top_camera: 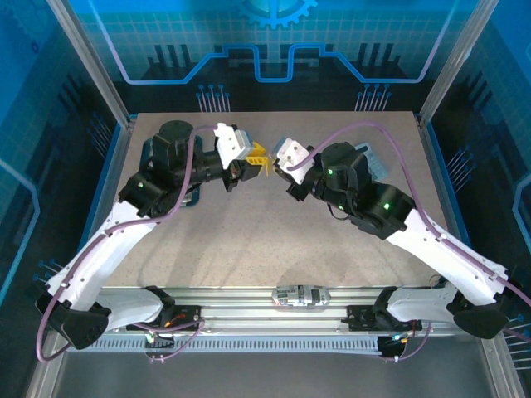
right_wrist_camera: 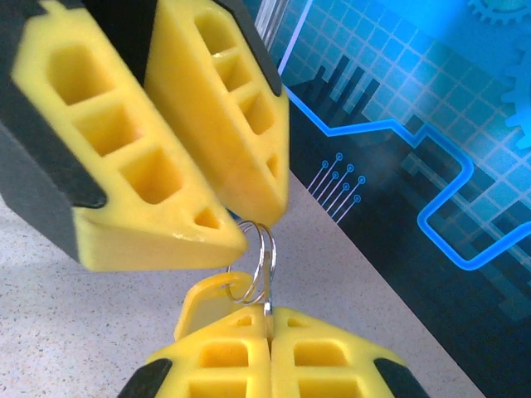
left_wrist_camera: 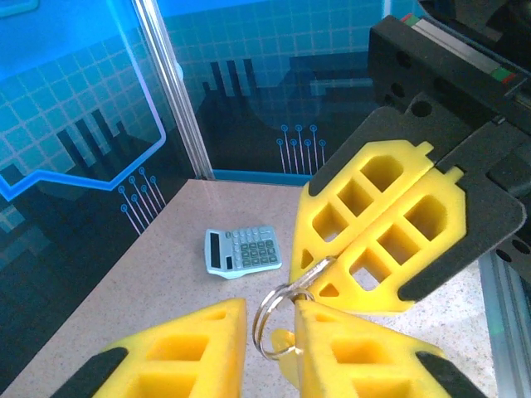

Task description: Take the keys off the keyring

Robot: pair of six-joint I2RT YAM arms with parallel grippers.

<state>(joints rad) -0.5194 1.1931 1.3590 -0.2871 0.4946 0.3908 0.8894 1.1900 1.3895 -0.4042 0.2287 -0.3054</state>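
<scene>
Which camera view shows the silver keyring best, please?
Left wrist: the silver keyring faces the lens as a full loop. Right wrist shows it nearly edge-on; from above it is too small to tell.

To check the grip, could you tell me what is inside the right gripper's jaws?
A silver key is pinched there, a yellow tag hanging on its ring; the shut jaws cover the pinched part.

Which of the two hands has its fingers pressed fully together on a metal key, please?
The right hand: its yellow fingers meet with no gap, pinching a key on the ring. On the left hand, the fingers stand apart, the ring between them.
</scene>
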